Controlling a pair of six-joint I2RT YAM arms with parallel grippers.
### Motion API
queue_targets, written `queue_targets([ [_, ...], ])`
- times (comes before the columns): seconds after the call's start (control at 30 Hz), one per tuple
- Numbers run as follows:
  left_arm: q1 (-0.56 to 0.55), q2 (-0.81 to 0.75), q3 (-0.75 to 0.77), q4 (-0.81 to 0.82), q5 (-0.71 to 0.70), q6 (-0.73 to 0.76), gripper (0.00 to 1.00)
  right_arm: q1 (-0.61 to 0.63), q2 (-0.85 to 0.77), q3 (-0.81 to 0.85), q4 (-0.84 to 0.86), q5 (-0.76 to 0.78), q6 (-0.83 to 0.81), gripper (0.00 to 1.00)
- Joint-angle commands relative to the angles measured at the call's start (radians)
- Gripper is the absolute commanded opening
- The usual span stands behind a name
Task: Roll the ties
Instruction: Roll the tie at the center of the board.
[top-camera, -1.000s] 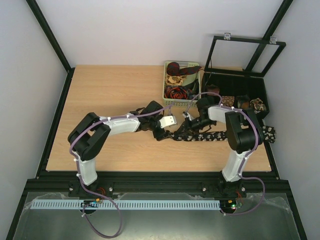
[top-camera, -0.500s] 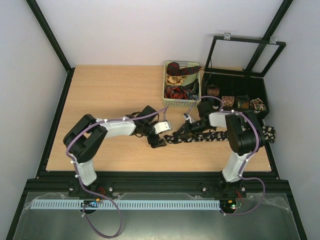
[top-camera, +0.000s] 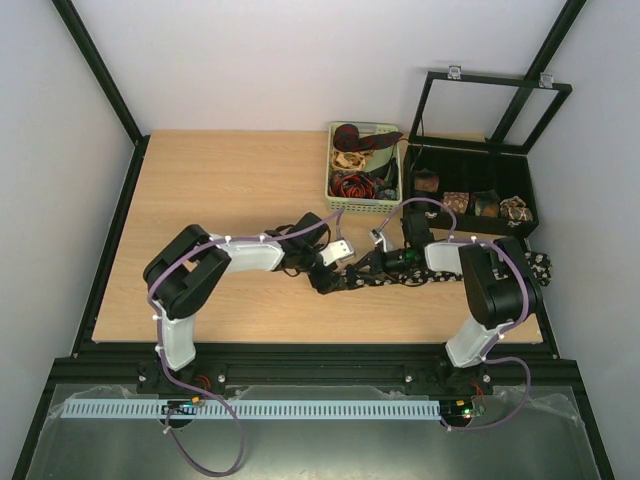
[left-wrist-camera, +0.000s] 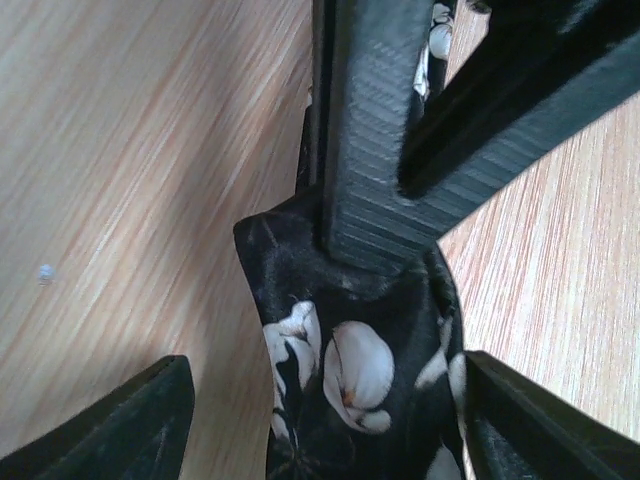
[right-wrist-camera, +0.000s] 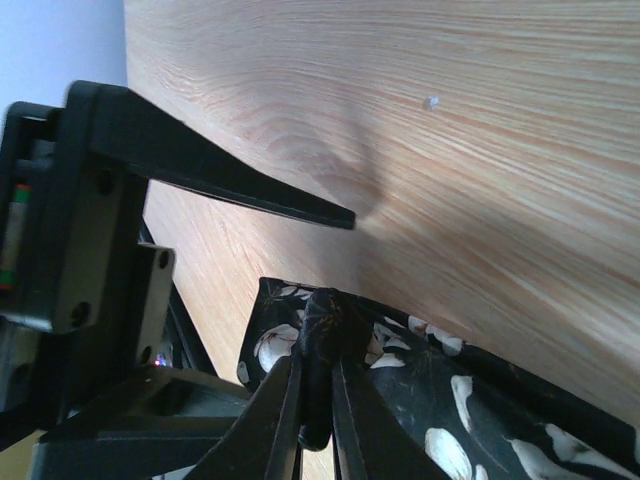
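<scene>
A black tie with white flowers (top-camera: 440, 272) lies across the table's right half, its tail reaching the right edge. My right gripper (right-wrist-camera: 318, 365) is shut on a bunched fold at the tie's left end (right-wrist-camera: 330, 320); the top view has this gripper (top-camera: 362, 268) low over the table. My left gripper (left-wrist-camera: 330, 420) is open and straddles the same end (left-wrist-camera: 350, 375), one finger on each side with a gap to the cloth. It meets the right gripper tip to tip from the left (top-camera: 330, 272). The right gripper's fingers (left-wrist-camera: 370, 150) come down from above in the left wrist view.
A green basket (top-camera: 330, 172) at the back centre holds several more ties, red and beige. To its right a black case (top-camera: 470, 165) with its lid raised holds several small rolled ties (top-camera: 457, 203). Bare wood lies to the left of the arms.
The right gripper has dragged the tie's end slightly nearer and to the right. The left gripper dropped back to the left, then came in again round the tie's end.
</scene>
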Motion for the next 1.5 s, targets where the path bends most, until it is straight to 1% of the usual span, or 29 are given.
queue_targets([
  [0.0, -0.012, 0.035, -0.009, 0.038, 0.001, -0.05, 0.71, -0.004, -0.051, -0.043, 0.048, -0.012, 0.007, 0.1],
  [0.07, -0.02, 0.043, -0.021, 0.04, -0.055, -0.029, 0.61, -0.006, -0.055, -0.042, 0.014, -0.022, -0.014, 0.12],
  [0.17, -0.027, 0.031, -0.055, 0.055, -0.149, 0.029, 0.44, -0.007, -0.051, -0.03, -0.068, -0.027, -0.078, 0.2],
  [0.23, -0.029, 0.007, -0.094, 0.091, -0.19, 0.083, 0.37, -0.011, -0.037, -0.012, -0.126, -0.034, -0.117, 0.28],
  [0.3, -0.034, -0.013, -0.114, 0.11, -0.217, 0.14, 0.34, -0.019, -0.016, 0.019, -0.179, -0.041, -0.143, 0.31],
  [0.4, -0.045, -0.029, -0.13, 0.116, -0.246, 0.2, 0.33, -0.026, 0.016, 0.076, -0.22, -0.057, -0.14, 0.39],
  [0.5, -0.046, -0.029, -0.132, 0.113, -0.246, 0.219, 0.33, -0.027, 0.035, 0.118, -0.205, -0.083, -0.101, 0.48],
  [0.6, -0.046, -0.032, -0.142, 0.113, -0.247, 0.225, 0.33, -0.024, 0.045, 0.143, -0.192, -0.106, -0.059, 0.52],
  [0.67, -0.045, -0.033, -0.15, 0.116, -0.249, 0.226, 0.34, -0.013, 0.061, 0.157, -0.216, -0.1, -0.075, 0.5],
  [0.87, -0.044, -0.027, -0.145, 0.113, -0.25, 0.222, 0.36, 0.012, 0.123, 0.191, -0.381, -0.063, -0.204, 0.47],
  [0.97, -0.044, -0.026, -0.143, 0.108, -0.238, 0.219, 0.36, 0.012, 0.123, 0.185, -0.395, -0.057, -0.236, 0.47],
  [1.0, -0.044, -0.026, -0.143, 0.106, -0.235, 0.219, 0.36, 0.012, 0.123, 0.183, -0.386, -0.06, -0.235, 0.44],
  [1.1, -0.042, -0.028, -0.143, 0.103, -0.232, 0.218, 0.38, 0.011, 0.133, 0.183, -0.346, -0.045, -0.212, 0.2],
  [1.17, -0.036, -0.034, -0.143, 0.101, -0.23, 0.21, 0.44, 0.011, 0.145, 0.19, -0.348, -0.021, -0.225, 0.07],
  [1.2, -0.028, -0.042, -0.143, 0.099, -0.221, 0.205, 0.48, 0.011, 0.152, 0.192, -0.354, -0.011, -0.233, 0.04],
  [1.3, 0.008, -0.104, -0.15, 0.106, -0.147, 0.185, 0.67, 0.012, 0.174, 0.195, -0.366, -0.002, -0.239, 0.01],
  [1.33, 0.012, -0.125, -0.156, 0.107, -0.117, 0.19, 0.72, 0.012, 0.178, 0.193, -0.362, -0.002, -0.237, 0.01],
  [1.43, 0.001, -0.144, -0.153, 0.086, -0.055, 0.211, 0.79, 0.013, 0.188, 0.186, -0.339, -0.002, -0.217, 0.01],
  [1.47, -0.006, -0.133, -0.145, 0.076, -0.052, 0.212, 0.79, 0.013, 0.191, 0.188, -0.336, -0.007, -0.211, 0.01],
])
